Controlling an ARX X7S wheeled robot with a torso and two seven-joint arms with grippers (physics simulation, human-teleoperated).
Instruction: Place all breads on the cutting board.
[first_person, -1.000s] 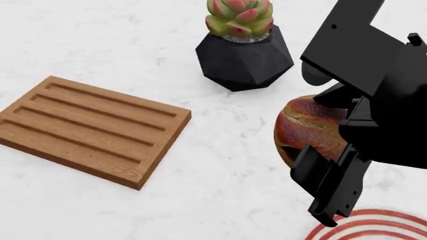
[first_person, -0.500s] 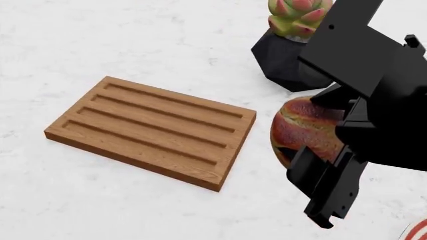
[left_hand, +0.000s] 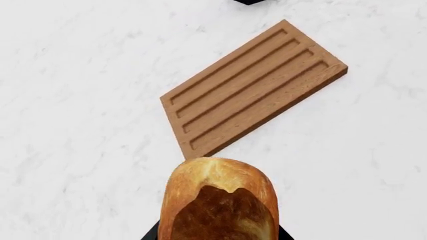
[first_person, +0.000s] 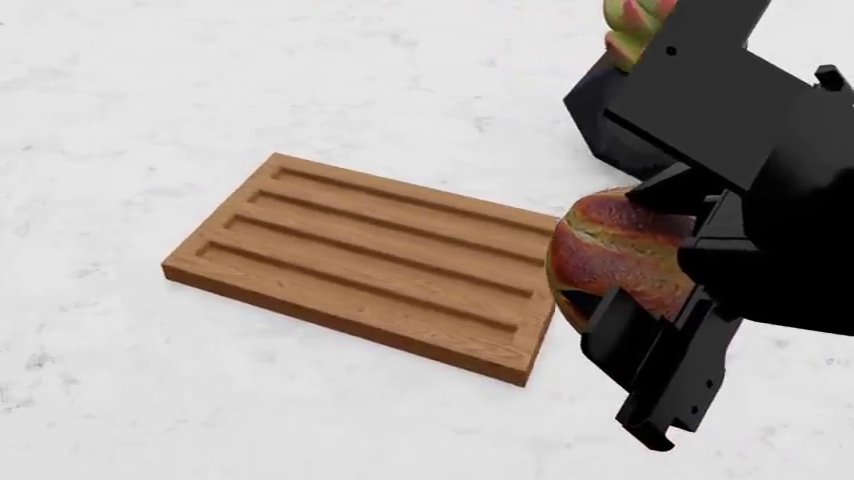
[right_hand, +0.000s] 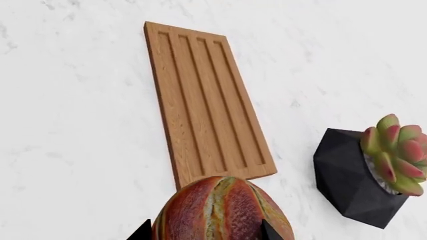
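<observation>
I've got the striped loaf (first_person: 617, 262) clamped between the right gripper (first_person: 638, 290) fingers, held above the bench (first_person: 200, 100) just right of the cutting board (first_person: 367, 262), which is bare. The golden roll (left_hand: 217, 202) is pinched in the left gripper; only its finger tips show in the left wrist view, roll near the board's short edge. My read: loaf is round, crusty, fairly stiff, could roll on release, so hold across the widest part. Roll is glossy, probably slippery and light. The succulent pot (right_hand: 357, 177) sits far right of the board.
</observation>
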